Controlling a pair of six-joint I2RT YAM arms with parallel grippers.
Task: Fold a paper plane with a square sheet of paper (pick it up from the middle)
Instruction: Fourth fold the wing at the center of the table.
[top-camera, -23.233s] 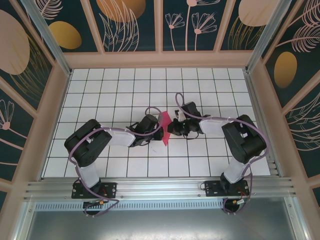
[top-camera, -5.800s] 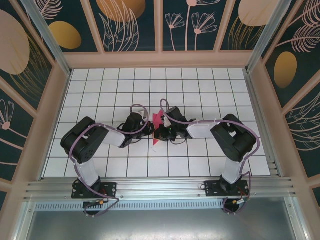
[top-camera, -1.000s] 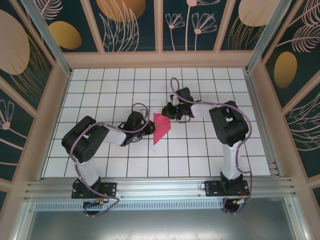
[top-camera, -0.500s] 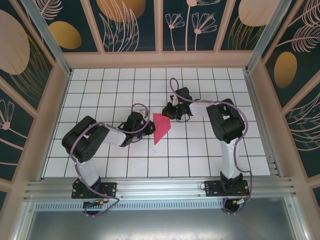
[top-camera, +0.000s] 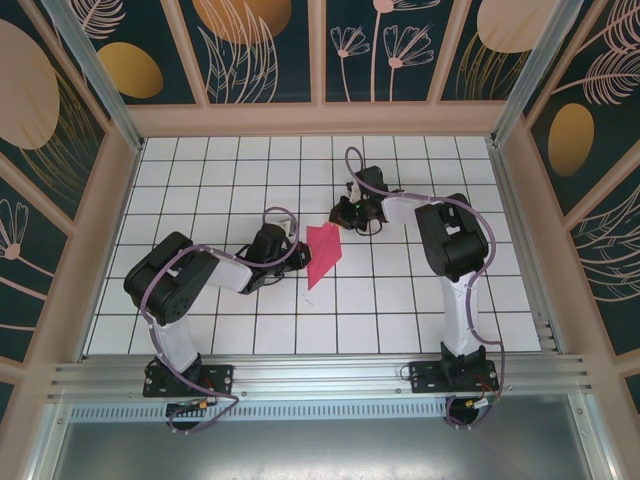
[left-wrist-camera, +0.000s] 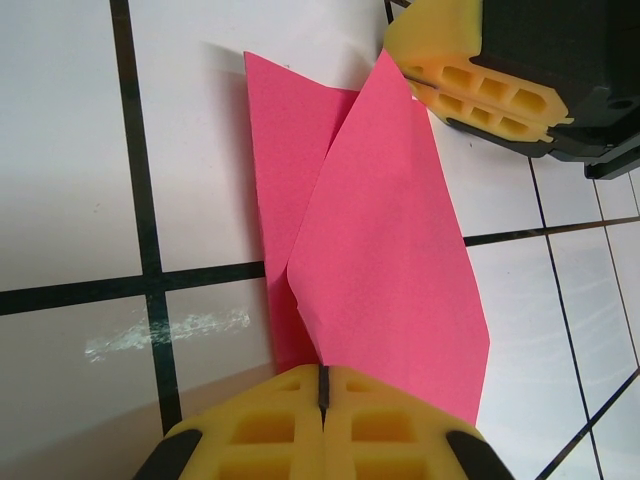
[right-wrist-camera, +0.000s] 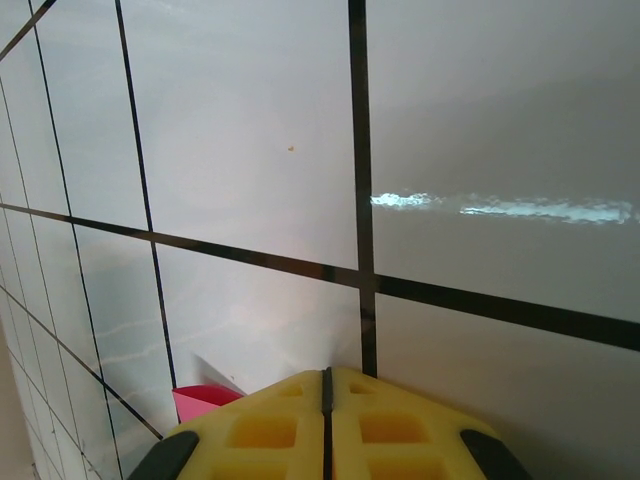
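Observation:
The magenta-pink paper (top-camera: 323, 253) lies part-folded into a narrow pointed kite shape on the white tiled table (top-camera: 200, 180). Seen from the left wrist, one flap (left-wrist-camera: 400, 270) stands up over a flat layer (left-wrist-camera: 285, 160). The raised flap's crease runs into the slit of my left gripper (left-wrist-camera: 322, 385), which is shut on the paper's near end (top-camera: 292, 256). My right gripper (top-camera: 342, 213) is shut with nothing in it, and its yellow fingertips (left-wrist-camera: 425, 70) sit at the paper's far tip. In the right wrist view the shut right gripper (right-wrist-camera: 325, 372) hangs low over the tiles beside a pink corner (right-wrist-camera: 205, 398).
Walls with pale leaf patterns (top-camera: 320, 50) close in the table at the back and both sides. A metal rail (top-camera: 320, 375) carries both arm bases along the near edge. A pale scuff (left-wrist-camera: 165, 332) marks the tile left of the paper.
The right gripper has drawn a little toward the far side, off the paper's top corner, and its arm has swung with it. The left gripper and the paper have stayed put.

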